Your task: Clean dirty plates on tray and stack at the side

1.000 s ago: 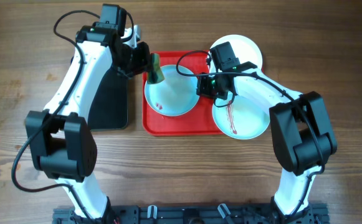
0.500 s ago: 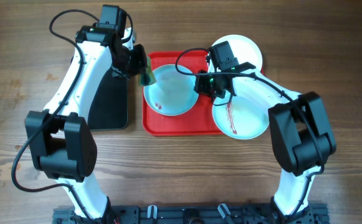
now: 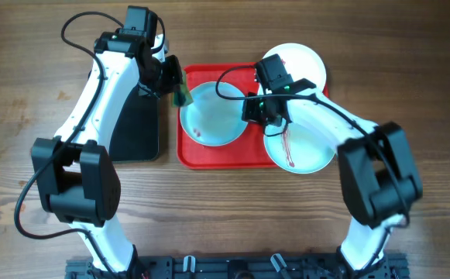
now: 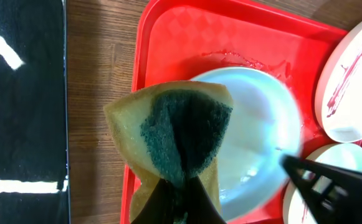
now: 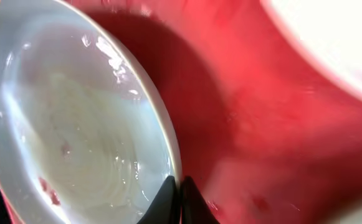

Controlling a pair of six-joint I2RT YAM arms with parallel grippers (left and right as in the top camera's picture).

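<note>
Found the red tray [image 3: 209,157] at the middle of the wooden table [image 3: 23,93], just right of a black tray [image 3: 135,132].

Noted the left gripper [image 4: 179,194] clenched on a folded sponge [image 4: 182,130], yellow outside and green within. Held it over the tray's left rim, beside the mint plate [image 3: 209,116]. Could not tell whether the sponge touched that plate. Saw only a dark part of this gripper's fingers, cut off by the lower edge of the left wrist view.

Noted the right gripper [image 5: 176,194] pinched tight on the right rim of the mint plate. Found that plate tilted above the tray floor, with a shadow under it. Saw faint red smears [image 5: 47,186] in its bowl. Found the fingertips cropped by the lower edge of the right wrist view. Made out this gripper only as a dark blur at the lower right of the left wrist view.

Found a second plate [image 3: 306,151] with a dark red streak [image 3: 287,143] at the tray's right corner nearer the robot, overhanging the rim. Could not judge its colour between white and mint.

Found a white plate [image 3: 302,62] at the farther right corner, partly covered by the right arm [image 3: 317,108]. Could not tell how much of it rested on the tray. Made out a red streak on it clearly only in the left wrist view.
</note>
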